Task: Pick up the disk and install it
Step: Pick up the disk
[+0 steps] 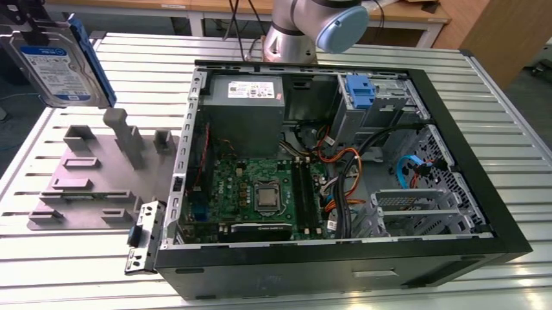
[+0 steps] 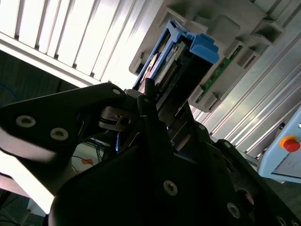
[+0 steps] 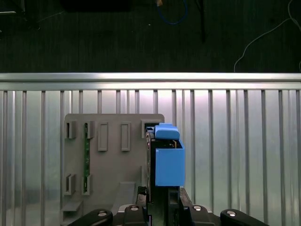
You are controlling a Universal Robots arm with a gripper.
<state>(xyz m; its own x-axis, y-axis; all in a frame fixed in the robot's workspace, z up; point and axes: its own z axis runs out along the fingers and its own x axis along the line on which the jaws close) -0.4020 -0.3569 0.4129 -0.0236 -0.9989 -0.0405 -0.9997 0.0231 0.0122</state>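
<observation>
My gripper is clamped on the disk, holding it over the grey fixture plate, at ten o'clock from the open computer case in the exterior view.

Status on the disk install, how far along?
Done: the pick-up. The disk is off the table, in the air above the grey holder. In hand: the gripper is shut on the disk, holding it on edge, to the exterior view's left of the open computer case. Left: the install itself; the disk is not yet in the case.
</observation>
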